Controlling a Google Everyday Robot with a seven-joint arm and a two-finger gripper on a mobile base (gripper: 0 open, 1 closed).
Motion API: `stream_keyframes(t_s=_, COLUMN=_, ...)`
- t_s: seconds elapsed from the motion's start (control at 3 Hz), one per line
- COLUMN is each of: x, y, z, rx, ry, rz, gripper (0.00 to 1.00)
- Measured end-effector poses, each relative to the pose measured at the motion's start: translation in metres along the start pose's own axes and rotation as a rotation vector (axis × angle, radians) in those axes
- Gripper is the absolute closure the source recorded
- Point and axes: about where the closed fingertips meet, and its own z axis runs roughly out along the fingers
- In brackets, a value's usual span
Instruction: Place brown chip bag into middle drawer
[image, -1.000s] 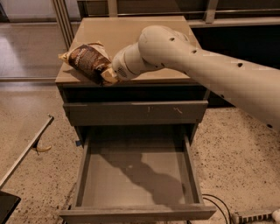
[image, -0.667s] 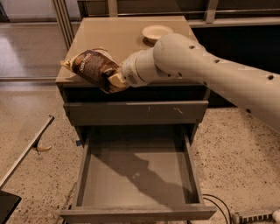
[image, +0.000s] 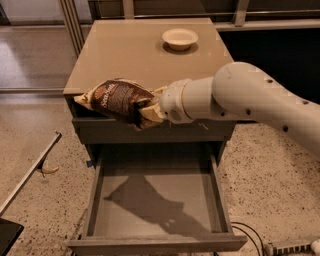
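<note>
The brown chip bag (image: 117, 100), dark brown with white lettering and tan ends, hangs in the air in front of the cabinet's top edge, above the back of the open drawer. My gripper (image: 152, 110) is shut on the bag's right end; its fingers are mostly hidden by the bag and the white wrist. The middle drawer (image: 102, 220) is pulled out wide below, with a bare grey floor showing only the arm's shadow.
A small cream bowl (image: 180, 38) sits near the back right of the tan cabinet top (image: 125, 55). The closed top drawer front (image: 200, 132) is behind the bag. A thin metal bar (image: 27, 172) leans at the left; cables (image: 255, 235) lie on the floor at the right.
The arm has drawn back toward the front, carrying the bag forward at about the same height, over the open drawer. The bowl is now uncovered.
</note>
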Motion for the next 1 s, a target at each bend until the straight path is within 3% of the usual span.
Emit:
stream_keyframes(t_s=0.33, x=0.021, y=0.016, z=-0.02, rx=-0.049, ry=-0.012, rz=-0.006, gripper=1.0)
stream_keyframes(t_s=0.67, x=0.056, y=0.024, z=-0.026, rx=-0.096, ry=0.012, rz=0.025, gripper=1.0)
stream_keyframes(t_s=1.0, x=0.107, y=0.034, z=-0.022, rx=-0.161, ry=0.09, rz=0.089, gripper=1.0)
